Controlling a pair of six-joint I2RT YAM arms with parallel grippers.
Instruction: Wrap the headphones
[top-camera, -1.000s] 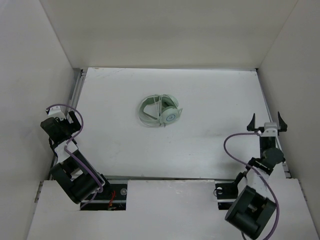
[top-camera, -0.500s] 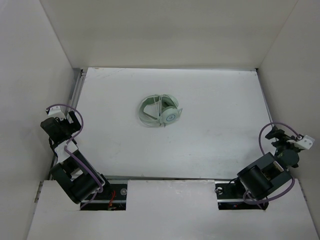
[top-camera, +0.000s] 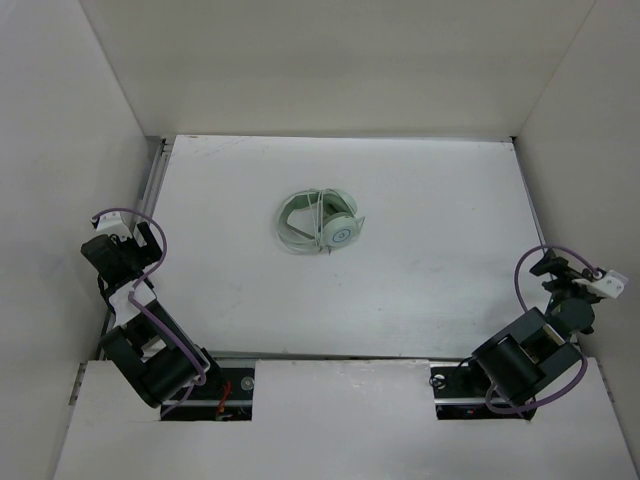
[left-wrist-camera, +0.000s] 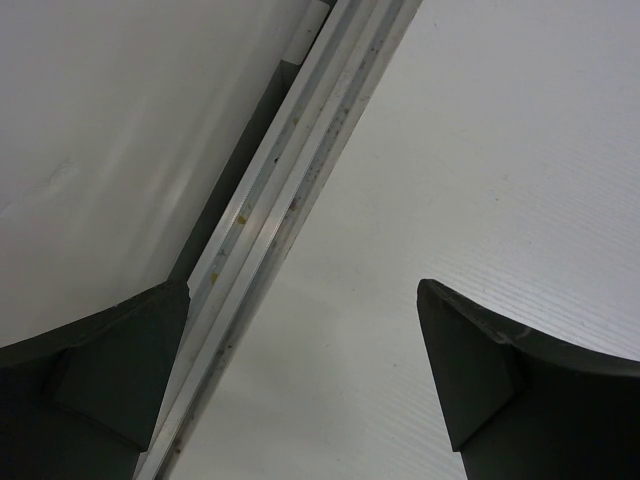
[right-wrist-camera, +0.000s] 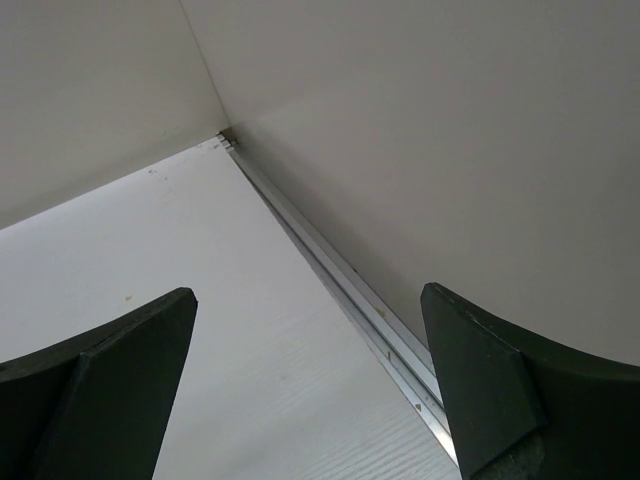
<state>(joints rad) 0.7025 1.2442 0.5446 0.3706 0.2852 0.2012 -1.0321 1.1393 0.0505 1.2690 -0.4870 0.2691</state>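
Near edge: white front panel (top-camera: 330, 420) covered both arm bases, purple cables (top-camera: 152, 232) looped off each arm; left gripper (left-wrist-camera: 303, 290) sat low at the left edge of the table (top-camera: 430, 210), jaws spread wide, only the left aluminium rail (left-wrist-camera: 270, 220) and table surface showing between its fingers; left wall (left-wrist-camera: 120, 120) stood just beyond that rail; right gripper (right-wrist-camera: 308, 292) sat at the right edge, tilted upward, jaws likewise wide apart, looking along the right aluminium rail (right-wrist-camera: 345, 300) toward the far right corner; right wall (right-wrist-camera: 450, 130) filled most of that view; open table surface lay between each gripper and the headphones (top-camera: 322, 222); headphones lay flat near table centre, slightly left of the midline, farther out than both grippers and well apart from each, seen only by the top camera; one earcup faced up on the right side, headband curved off to the left; cable too thin to trace; ring mark on the earcup too small to read; back wall (top-camera: 330, 70) behind
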